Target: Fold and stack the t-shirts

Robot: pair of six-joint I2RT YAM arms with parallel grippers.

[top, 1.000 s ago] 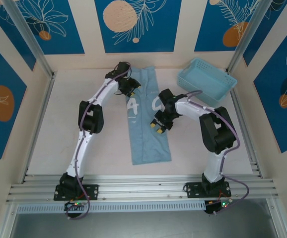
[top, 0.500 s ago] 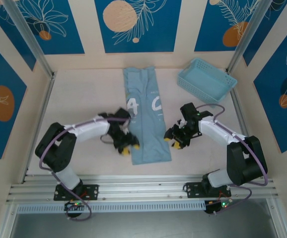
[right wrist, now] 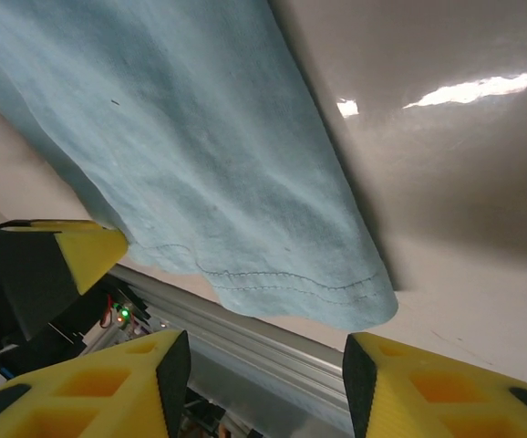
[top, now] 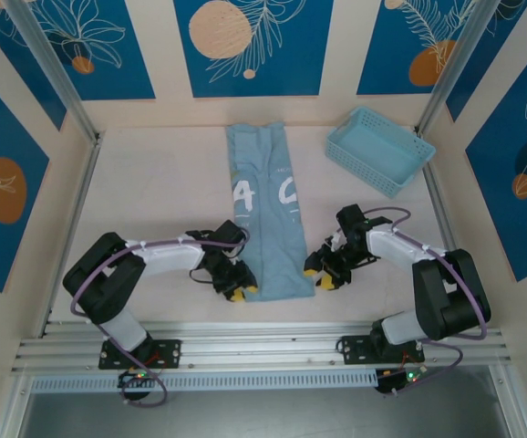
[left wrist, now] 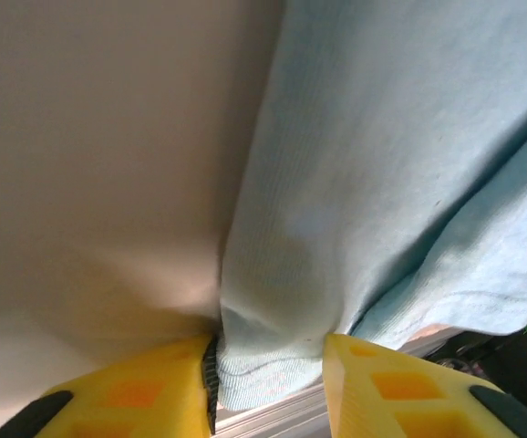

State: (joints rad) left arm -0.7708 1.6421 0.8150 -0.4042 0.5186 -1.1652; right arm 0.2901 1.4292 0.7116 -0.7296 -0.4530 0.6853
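t-shirt [top: 263,237] laid flat on pale tabletop [top: 154,201] | blue leaf panels [top: 245,46] behind t-shirt | left jaws closing on t-shirt hem | right jaws spread at hem

One t-shirt [top: 265,210], one lattice basket [top: 379,149], and one left gripper [top: 239,292] plus one right gripper [top: 317,276], making two

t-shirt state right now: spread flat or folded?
Partly folded: the t-shirt lies as a long narrow strip, no sleeves showing, lettering up, not yet folded end to end.
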